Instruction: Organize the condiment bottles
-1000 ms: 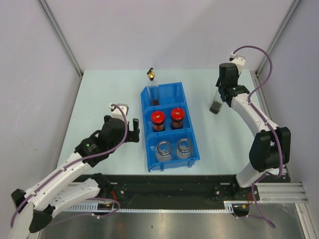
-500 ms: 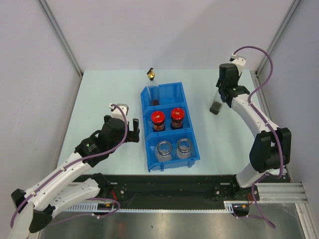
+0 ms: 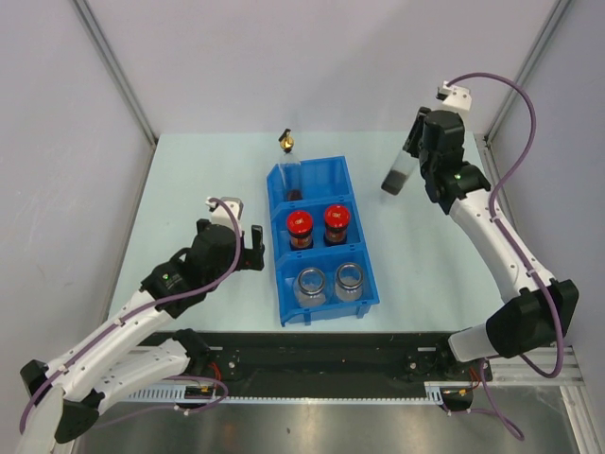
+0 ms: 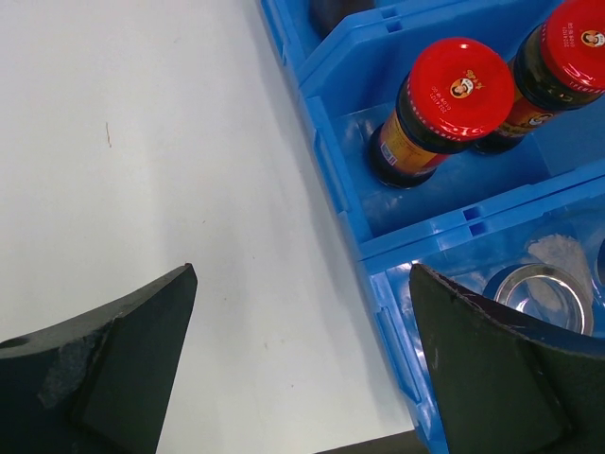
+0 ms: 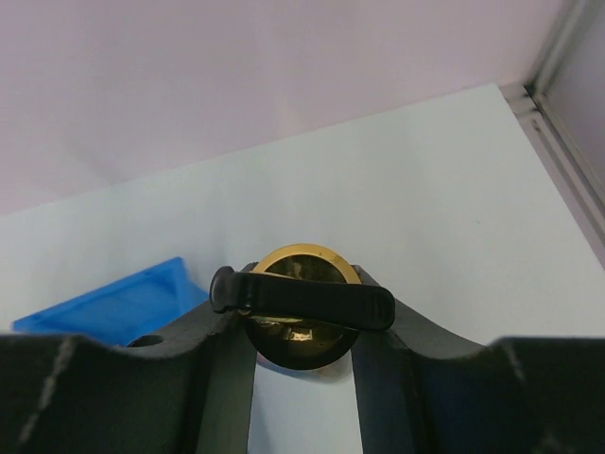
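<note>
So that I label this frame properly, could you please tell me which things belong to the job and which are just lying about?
Job: held bottle in right hand; binned bottle; red-lidded jars; silver-lidded jars.
Other: bin, table, open left hand.

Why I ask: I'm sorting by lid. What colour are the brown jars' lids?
Red lids, seen best in the left wrist view.
</note>
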You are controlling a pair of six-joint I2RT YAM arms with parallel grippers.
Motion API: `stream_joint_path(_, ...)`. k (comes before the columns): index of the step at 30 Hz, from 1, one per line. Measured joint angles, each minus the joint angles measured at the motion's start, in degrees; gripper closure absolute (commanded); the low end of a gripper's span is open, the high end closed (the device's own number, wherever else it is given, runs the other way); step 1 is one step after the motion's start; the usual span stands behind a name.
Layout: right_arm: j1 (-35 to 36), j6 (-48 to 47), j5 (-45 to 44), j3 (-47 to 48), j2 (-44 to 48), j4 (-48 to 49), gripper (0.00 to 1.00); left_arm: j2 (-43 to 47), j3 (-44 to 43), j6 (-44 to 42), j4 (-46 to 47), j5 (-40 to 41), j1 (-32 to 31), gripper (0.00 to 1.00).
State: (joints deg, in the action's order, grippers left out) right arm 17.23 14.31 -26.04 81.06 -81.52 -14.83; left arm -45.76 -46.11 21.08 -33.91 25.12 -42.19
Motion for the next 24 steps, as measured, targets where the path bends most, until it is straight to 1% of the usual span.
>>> stream_joint_path(6,4.8,-0.4,2.4,6.8,-0.8,-0.5,1.0,0.4,0.0,0.0,0.0,0.0,0.0,0.0)
stream_joint_path(10,8.5,-1.3,3.0,12.9,-4.1,-0.2,1.0,0.5,0.0,0.1,0.0,0.0,0.0,0.0)
stream_joint_path(14,11.4,-1.9,3.7,16.3,-7.8,0.3,1.0,0.7,0.1,0.1,0.0,0.0,0.0,0.0)
stream_joint_path(24,15.0,-5.4,7.7,18.7,-18.2,0.6,1.0,1.2,0.1,0.1,0.0,0.0,0.0,0.0)
